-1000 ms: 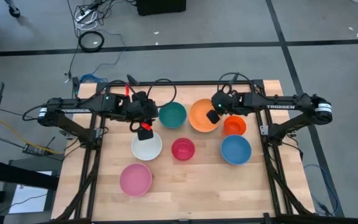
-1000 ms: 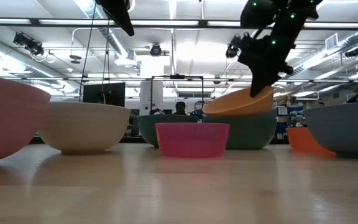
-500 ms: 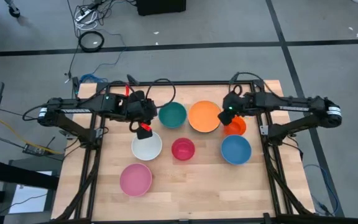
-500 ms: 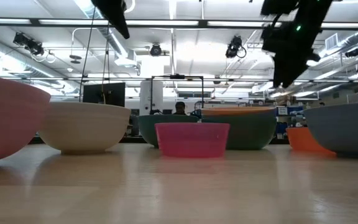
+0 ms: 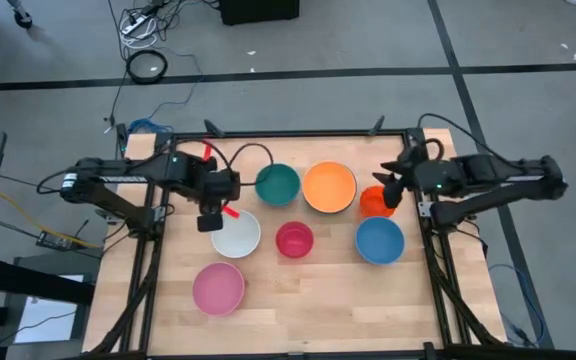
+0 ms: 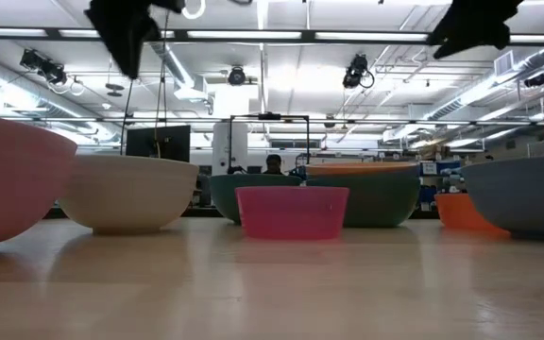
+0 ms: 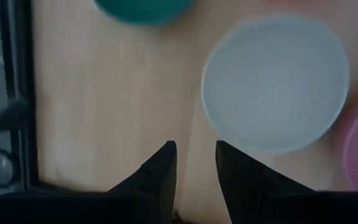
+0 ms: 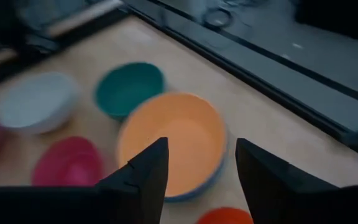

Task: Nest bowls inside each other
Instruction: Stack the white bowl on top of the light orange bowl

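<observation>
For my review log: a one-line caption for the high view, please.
Large orange bowl sits nested in a darker bowl; right gripper open above small orange bowl, left gripper beside white bowl.

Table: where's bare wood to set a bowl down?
Free: the near strip right of the pink bowl, below the red bowl and blue bowl. Crowded: the far half, teal bowl, big orange bowl, white bowl.
</observation>
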Controlling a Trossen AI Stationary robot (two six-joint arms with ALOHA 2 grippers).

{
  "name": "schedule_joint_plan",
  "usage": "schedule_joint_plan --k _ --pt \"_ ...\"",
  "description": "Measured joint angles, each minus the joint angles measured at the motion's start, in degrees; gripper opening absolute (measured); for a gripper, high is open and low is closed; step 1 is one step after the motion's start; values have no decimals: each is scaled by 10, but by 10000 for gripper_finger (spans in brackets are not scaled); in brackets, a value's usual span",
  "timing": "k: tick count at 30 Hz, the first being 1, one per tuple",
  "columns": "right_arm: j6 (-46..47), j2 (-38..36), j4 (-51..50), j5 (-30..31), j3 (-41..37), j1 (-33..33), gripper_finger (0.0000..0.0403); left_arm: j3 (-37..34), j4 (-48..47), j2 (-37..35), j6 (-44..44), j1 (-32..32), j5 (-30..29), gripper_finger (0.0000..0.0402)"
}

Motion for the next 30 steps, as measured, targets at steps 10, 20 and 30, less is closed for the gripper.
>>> schedule_joint_plan --k 10,20,30 --pt "-68 43 126 3 0 108 173 -119 75 -8 11 0 63 115" --pt "-76 64 141 16 0 124 173 -224 170 -8 -15 13 74 115" --pt "-72 64 143 15 0 124 173 -272 229 -8 -93 13 78 115"
